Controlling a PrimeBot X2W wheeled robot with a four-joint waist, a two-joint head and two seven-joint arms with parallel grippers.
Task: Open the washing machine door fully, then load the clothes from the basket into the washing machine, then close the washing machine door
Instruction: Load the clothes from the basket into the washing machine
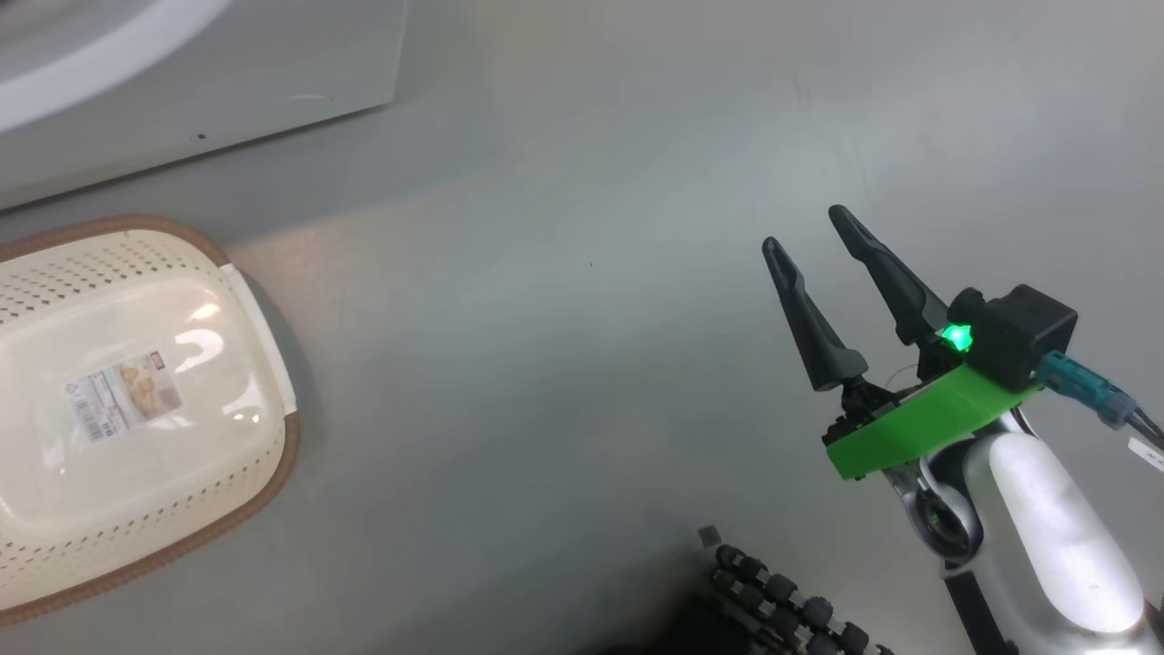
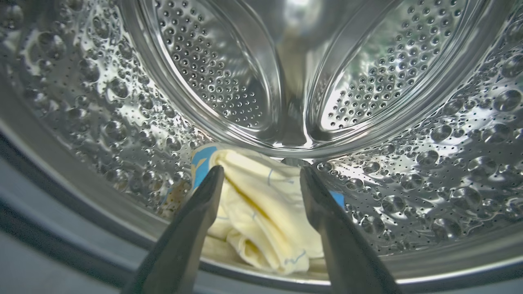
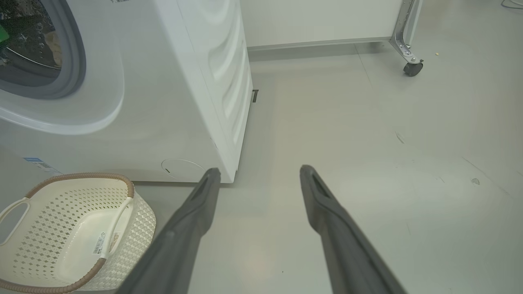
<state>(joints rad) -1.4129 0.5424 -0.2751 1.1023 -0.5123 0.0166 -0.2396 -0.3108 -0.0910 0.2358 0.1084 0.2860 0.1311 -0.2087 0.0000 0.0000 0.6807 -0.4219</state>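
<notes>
1. Two long dark fingers [image 2: 184, 245] of the left pincer [image 2: 261, 175] stand spread wide inside the washing machine [image 3: 171, 102]. They reach over the lower lip of its mouth into the steel perforated drum [image 2: 449, 163] and pinch nothing.
2. Between those spread fingers lie the clothes [image 2: 261, 212], a cream-yellow bundle with blue patches and thin blue outline drawings. The bundle rests on the bottom of the machine's drum, at the foot of its back wall. Whether either finger brushes the cloth cannot be told.
3. Outside the washing machine, the right pincer [image 3: 257, 171] hangs over the grey floor [image 3: 367, 143], out past the machine's front corner and well apart from it. Its two fingers are spread, with nothing between them. From the head camera the same pincer [image 1: 804, 227] shows above its green mount [image 1: 918, 423] and pale forearm [image 1: 1055, 528].
4. Just in front of the washing machine, below its round mouth, the basket [image 3: 139, 228] sits on the floor, near the blue energy label [image 3: 39, 163] at the machine's lower corner. A product sticker [image 1: 123, 396] shows on its inside bottom.
5. Around the machine's mouth runs a grey rubber gasket [image 3: 75, 61], with the drum visible behind it.
6. Behind the washing machine and well apart from it, a black castor [image 3: 412, 67] on a metal leg stands on the floor.
</notes>
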